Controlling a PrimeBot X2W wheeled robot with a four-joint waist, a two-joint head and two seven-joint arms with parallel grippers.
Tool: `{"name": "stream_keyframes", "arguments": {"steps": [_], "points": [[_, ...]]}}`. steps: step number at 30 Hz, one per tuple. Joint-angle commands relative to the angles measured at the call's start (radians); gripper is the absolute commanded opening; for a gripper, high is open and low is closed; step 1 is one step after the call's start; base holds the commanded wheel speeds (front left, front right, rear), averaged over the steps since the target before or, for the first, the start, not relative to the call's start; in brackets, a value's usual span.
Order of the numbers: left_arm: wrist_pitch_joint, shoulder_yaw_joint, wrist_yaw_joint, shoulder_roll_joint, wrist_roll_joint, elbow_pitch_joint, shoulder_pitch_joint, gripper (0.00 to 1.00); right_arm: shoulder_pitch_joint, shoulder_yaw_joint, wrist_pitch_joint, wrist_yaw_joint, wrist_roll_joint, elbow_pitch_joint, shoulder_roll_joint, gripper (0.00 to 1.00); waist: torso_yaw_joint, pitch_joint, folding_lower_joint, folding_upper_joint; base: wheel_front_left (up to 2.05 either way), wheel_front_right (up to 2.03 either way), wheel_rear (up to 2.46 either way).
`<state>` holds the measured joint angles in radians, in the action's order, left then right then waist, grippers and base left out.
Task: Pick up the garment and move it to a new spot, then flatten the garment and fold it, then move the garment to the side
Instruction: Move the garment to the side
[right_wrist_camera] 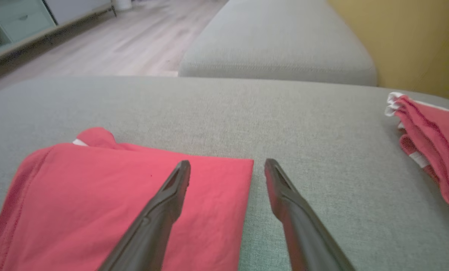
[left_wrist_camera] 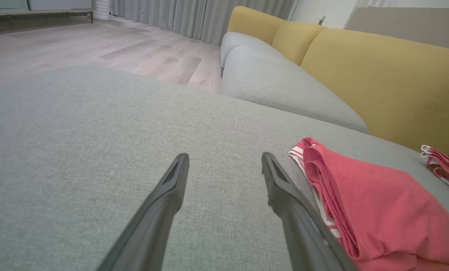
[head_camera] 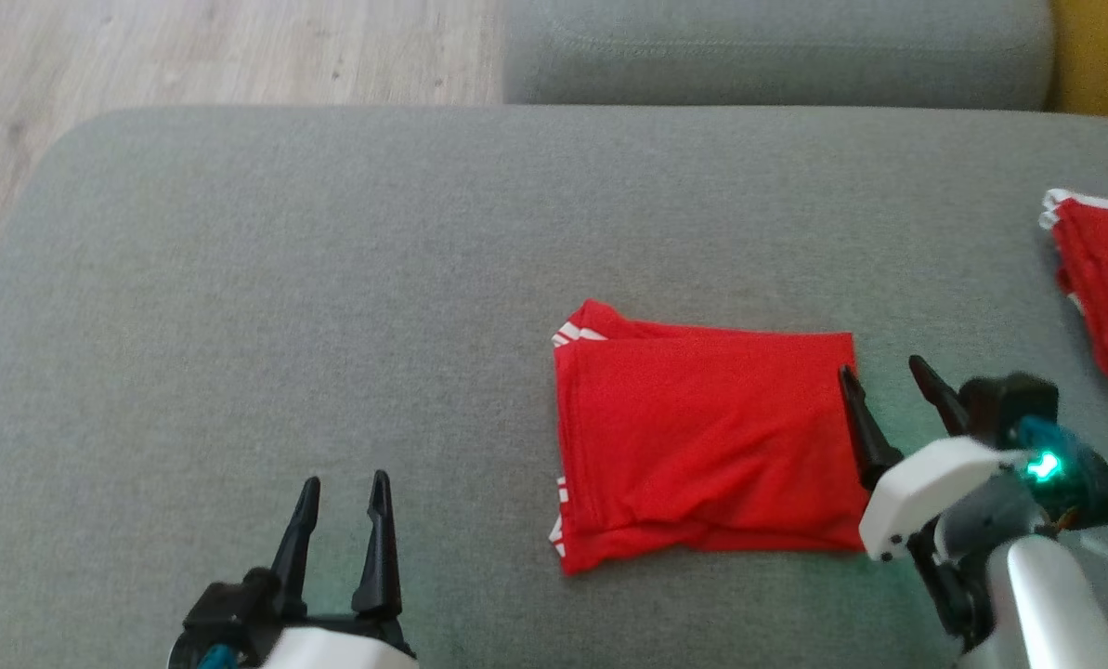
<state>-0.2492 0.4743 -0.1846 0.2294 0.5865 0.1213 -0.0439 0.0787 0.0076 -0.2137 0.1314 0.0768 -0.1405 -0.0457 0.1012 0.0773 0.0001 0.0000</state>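
Both grippers (head_camera: 345,479) (head_camera: 880,365) wide open, empty.

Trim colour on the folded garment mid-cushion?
White stripes on the red folded garment, clearest in the left wrist view.

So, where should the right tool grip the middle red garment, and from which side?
On the middle red garment, probably the right edge near the right tool, coming from the right: it looks like one closed fold, while the left side shows loose striped layers.
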Motion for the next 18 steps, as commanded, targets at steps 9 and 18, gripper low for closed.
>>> {"name": "stream_keyframes", "arguments": {"steps": [9, 18], "points": [[-0.013, -0.063, 0.022, -0.039, -0.037, -0.023, 0.068, 1.00, 0.066, -0.018, -0.233, -0.001, 0.028, -0.016, -0.037, 1.00, 0.058, 0.071, -0.0001, 0.0000, 0.00, 0.00, 0.00], [-0.013, -0.086, 0.047, -0.065, -0.066, -0.006, 0.074, 1.00, 0.097, -0.012, -0.302, -0.001, 0.104, -0.081, -0.047, 0.47, 0.068, 0.108, -0.0001, 0.0000, 0.00, 0.00, 0.00]]}}
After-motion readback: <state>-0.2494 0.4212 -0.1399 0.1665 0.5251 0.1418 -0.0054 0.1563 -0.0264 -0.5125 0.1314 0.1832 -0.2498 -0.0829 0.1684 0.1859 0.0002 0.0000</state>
